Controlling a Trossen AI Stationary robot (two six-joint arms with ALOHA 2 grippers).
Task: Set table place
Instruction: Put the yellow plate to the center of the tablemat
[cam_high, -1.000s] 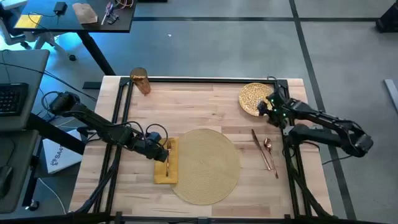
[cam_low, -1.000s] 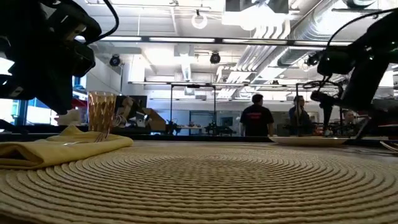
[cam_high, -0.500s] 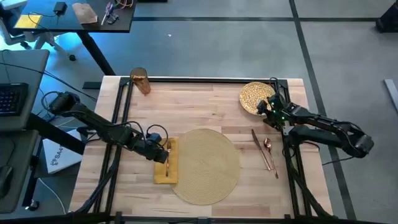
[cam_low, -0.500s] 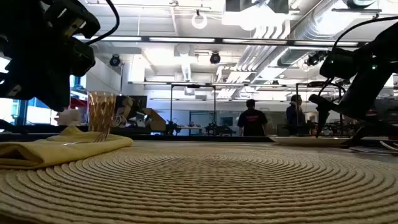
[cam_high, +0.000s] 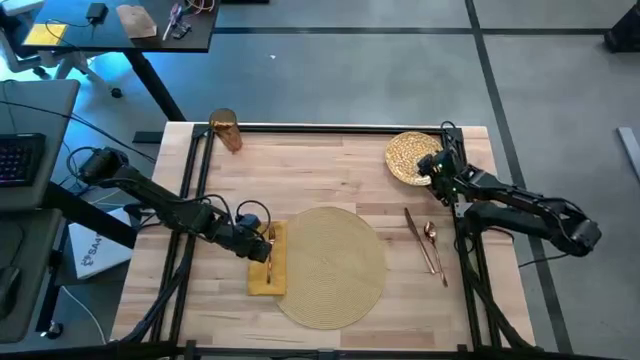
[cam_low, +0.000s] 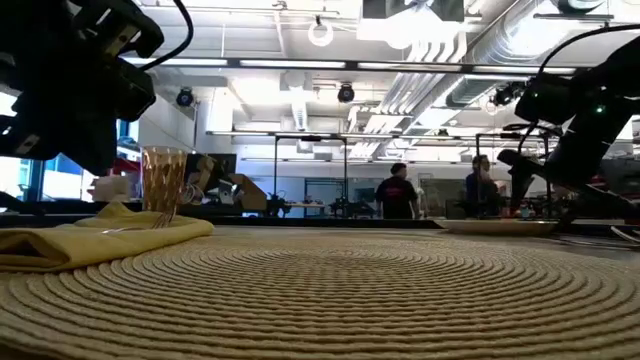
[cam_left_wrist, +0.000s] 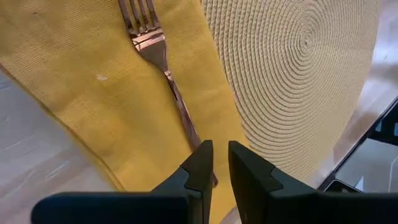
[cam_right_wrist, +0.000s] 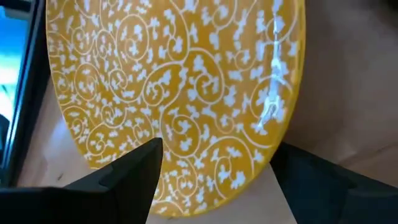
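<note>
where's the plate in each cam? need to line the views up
High view: plate at the table's far right corner, right gripper at its edge.
Low view: thin disc on the right, beyond the placemat.
Left wrist view: not in it; only fork, napkin and placemat.
Right wrist view: fills the frame, between the open jaws.
Shared landmark: the placemat, in all but the right wrist view.

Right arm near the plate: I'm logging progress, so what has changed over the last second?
The right claw has crept slightly forward over the plate at the table's far right corner, fingers spread wide astride its rim, not yet gripping. The left claw stayed over the fork handle on the napkin; placemat, cup, knife and spoon unmoved.
</note>
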